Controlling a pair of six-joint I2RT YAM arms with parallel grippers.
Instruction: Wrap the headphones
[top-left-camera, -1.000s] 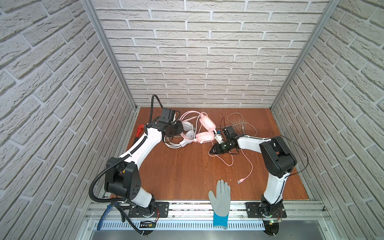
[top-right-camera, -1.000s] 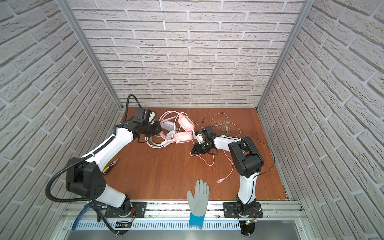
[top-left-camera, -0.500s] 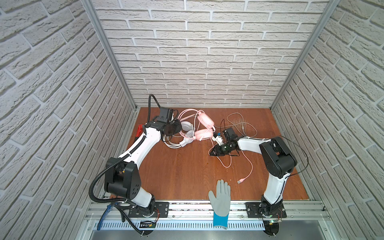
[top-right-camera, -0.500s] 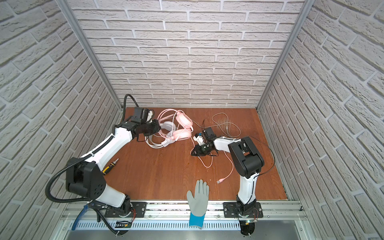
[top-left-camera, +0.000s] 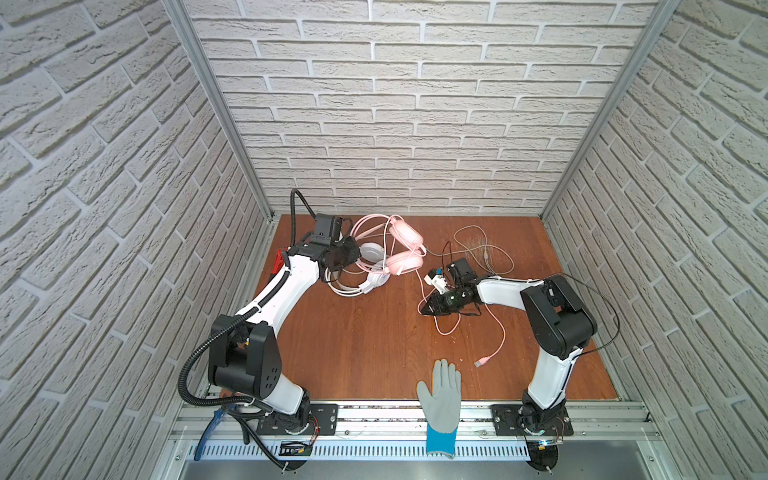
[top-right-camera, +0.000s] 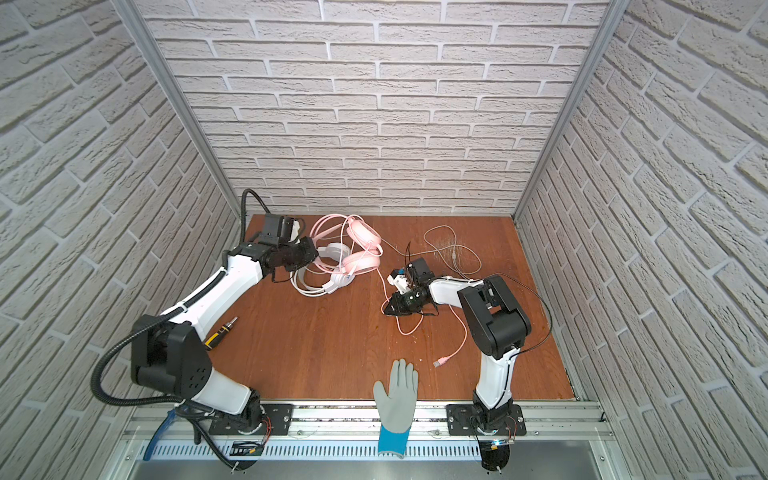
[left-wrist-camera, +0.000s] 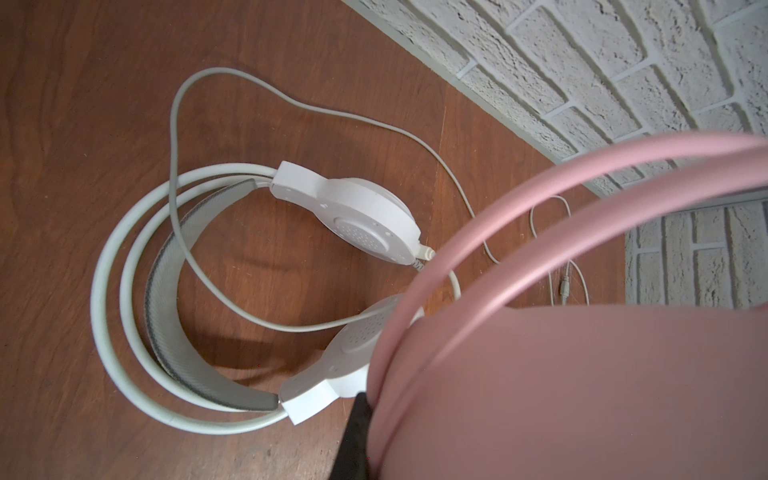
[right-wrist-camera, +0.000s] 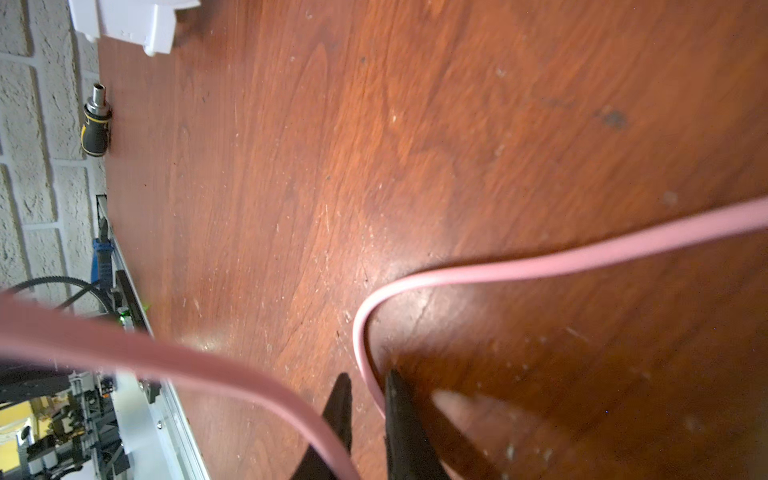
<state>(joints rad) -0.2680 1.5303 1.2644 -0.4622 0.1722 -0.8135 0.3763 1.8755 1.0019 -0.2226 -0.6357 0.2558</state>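
Cable of the pink headset sits pinched in the right gripper, seemingly for winding, while the left gripper, jaws pressed together on the band, anchors it.

The right end effector has been shifted toward the lower left and closed on the pink cable, and the pink headset nudged upward.

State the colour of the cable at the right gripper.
The cable is pink; best in right wrist view.
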